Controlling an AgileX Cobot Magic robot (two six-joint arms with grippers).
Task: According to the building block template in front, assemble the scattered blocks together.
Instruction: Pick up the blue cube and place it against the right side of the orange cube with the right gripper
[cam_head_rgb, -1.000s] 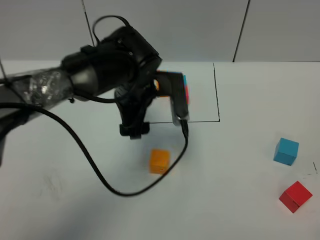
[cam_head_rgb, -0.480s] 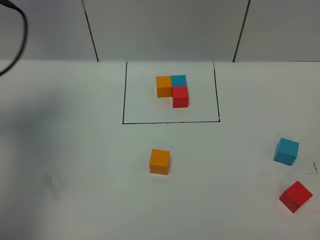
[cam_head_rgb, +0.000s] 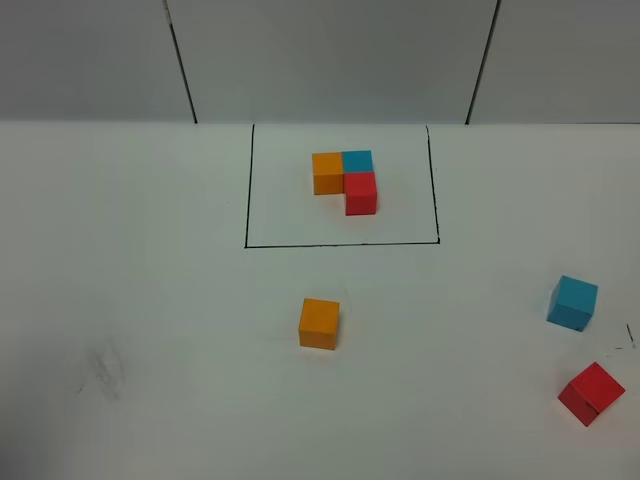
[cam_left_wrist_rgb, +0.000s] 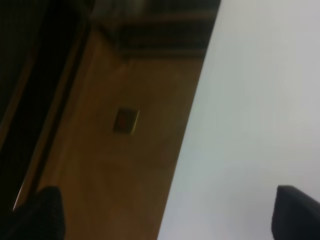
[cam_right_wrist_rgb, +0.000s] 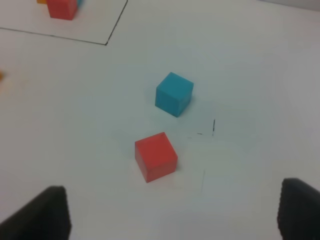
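Neither arm shows in the high view, so the whole layout on the table (cam_head_rgb: 150, 300) can be read. The left end effector (cam_left_wrist_rgb: 170, 215) hangs empty with its fingers wide apart, out by the table's edge with a wooden floor (cam_left_wrist_rgb: 125, 165) below. It is on the move rather than parked.

The right end effector (cam_right_wrist_rgb: 175, 215), also spread and holding nothing, looks down on the red cube (cam_right_wrist_rgb: 156, 156), the nearest piece. The light blue cube (cam_right_wrist_rgb: 174, 94) lies just beyond it. The two are near each other but not touching, and each is turned at its own angle. This arm seems the natural one to fetch either.

Further in, the orange cube (cam_head_rgb: 319, 323) sits alone and squared up, just in front of the black drawn rectangle (cam_head_rgb: 340, 243) and well apart from the other two. I judge it the base for the copy.

Farthest, inside the rectangle, stands the building block template (cam_head_rgb: 345, 180). Its orange and blue cubes sit side by side, with the red touching in front of the blue, making an L. None of the loose cubes is joined yet.
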